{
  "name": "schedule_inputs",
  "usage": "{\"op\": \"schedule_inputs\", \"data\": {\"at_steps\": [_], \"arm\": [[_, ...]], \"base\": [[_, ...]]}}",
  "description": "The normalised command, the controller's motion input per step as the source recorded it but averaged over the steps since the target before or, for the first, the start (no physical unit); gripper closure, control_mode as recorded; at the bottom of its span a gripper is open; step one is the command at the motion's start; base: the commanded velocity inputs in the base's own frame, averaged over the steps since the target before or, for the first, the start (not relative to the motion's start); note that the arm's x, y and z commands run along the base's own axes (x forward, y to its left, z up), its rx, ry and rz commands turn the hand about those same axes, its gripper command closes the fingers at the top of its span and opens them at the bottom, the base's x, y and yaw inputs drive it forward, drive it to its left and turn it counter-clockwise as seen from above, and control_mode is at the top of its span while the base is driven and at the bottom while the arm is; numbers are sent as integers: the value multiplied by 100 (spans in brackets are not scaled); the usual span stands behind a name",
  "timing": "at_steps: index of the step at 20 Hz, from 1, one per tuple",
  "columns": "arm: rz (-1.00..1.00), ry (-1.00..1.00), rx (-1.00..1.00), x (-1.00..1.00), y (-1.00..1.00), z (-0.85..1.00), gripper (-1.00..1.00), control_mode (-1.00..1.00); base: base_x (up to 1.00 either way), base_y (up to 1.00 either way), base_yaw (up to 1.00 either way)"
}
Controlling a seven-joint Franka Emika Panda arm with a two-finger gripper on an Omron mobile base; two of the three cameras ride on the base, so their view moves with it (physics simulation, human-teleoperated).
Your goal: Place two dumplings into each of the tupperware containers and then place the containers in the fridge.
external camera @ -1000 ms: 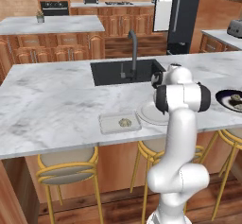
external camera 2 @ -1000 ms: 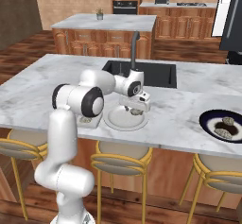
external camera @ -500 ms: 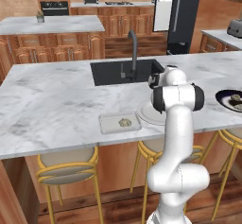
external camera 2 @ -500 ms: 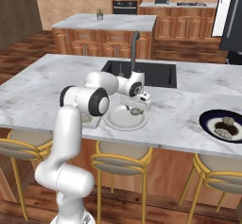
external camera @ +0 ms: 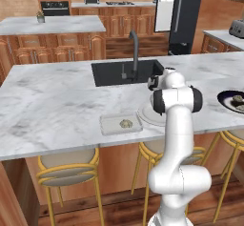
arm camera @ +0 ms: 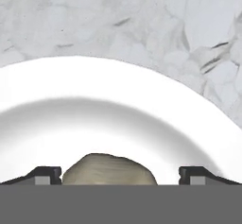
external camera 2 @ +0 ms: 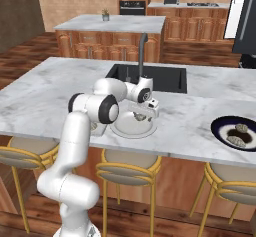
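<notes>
Occlusion first: in the left base view the arm's elbow covers most of the white plate (external camera: 145, 117), leaving a sliver of rim, and the dark plate (external camera: 228, 101) is cut by the right edge. In the right base view the arm hides all but a corner of the tupperware container (external camera 2: 95, 127). Going left to right along the near side of the marble counter (external camera: 57, 106): the container (external camera: 120, 123), a shallow whitish-translucent tray with rounded corners, holds one pale pleated dumpling (external camera: 126, 123); just right of it sits the white plate (external camera 2: 131, 127) with a dumpling (external camera 2: 140, 116) on it; well apart to the right, the dark plate (external camera 2: 220, 131) carries two more dumplings (external camera 2: 239, 135). Gripper (external camera 2: 142, 115) is low over the white plate, jaws wide open, nothing held. In the hand view the plate dumpling (arm camera: 109, 170) lies between the fingertips (arm camera: 45, 175), its lower part cut off; contact cannot be told. Fridge (external camera: 185, 15), tall and nearly black with a grey bar handle, stands far right.
</notes>
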Motion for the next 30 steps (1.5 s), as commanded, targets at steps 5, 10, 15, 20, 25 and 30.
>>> {"op": "schedule_inputs", "data": {"at_steps": [5, 10, 15, 20, 25, 30], "arm": [[0, 0, 0, -8, 0, -9, 100, -100], [0, -1, 7, -43, 1, 37, 100, -100], [1, 0, 0, -70, 66, 54, 100, -100], [7, 4, 0, -28, 99, 47, 100, -100], [15, 10, -3, -57, 100, 14, 100, -100], [17, 2, -5, -30, 100, 0, 100, -100]], "base": [[0, 0, 0], [0, 0, 0], [0, 0, 0], [0, 0, 0], [0, 0, 0], [0, 0, 0]]}}
